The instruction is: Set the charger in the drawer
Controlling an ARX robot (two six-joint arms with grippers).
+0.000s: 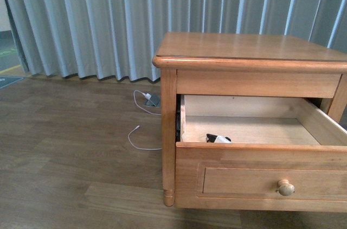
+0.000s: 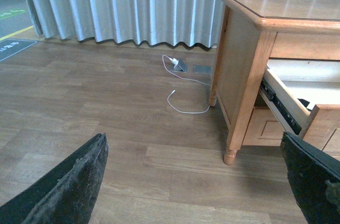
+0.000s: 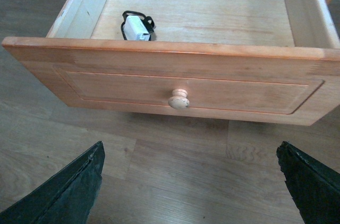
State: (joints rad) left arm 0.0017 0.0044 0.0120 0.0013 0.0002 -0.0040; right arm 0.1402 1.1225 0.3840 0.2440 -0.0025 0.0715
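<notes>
Your charger (image 3: pixel 136 27) already lies inside the drawer (image 3: pixel 175 83), on the pale floor of it, close behind the front panel and toward the side nearest the open floor. In the right wrist view you can see its white block with the black cable bundled around it; in the front view only a little of it (image 1: pixel 218 139) peeks above the drawer's front edge (image 1: pixel 260 147).

The drawer is pulled well out of the wooden nightstand (image 1: pixel 244 50), and its round knob (image 3: pixel 179 100) sits in the middle of the recessed panel. From the left wrist view you can see the drawer's side with its dark metal slide rail (image 2: pixel 280 108) exposed.

Your right claw (image 3: pixel 191 181) hangs in front of the drawer and below the knob, spread wide with both dark fingers (image 3: pixel 64 192) at the picture's edges and nothing between them. Your left claw (image 2: pixel 196 181) is well off to the side of the nightstand, over the wood-plank floor (image 2: pixel 106 102), also spread wide and holding nothing.

Behind, a white plug (image 2: pixel 175 63) sits in a floor socket near the grey curtain (image 1: pixel 108 17), and its long white cable (image 2: pixel 186 108) trails across the floor toward the nightstand's leg (image 2: pixel 229 156).
</notes>
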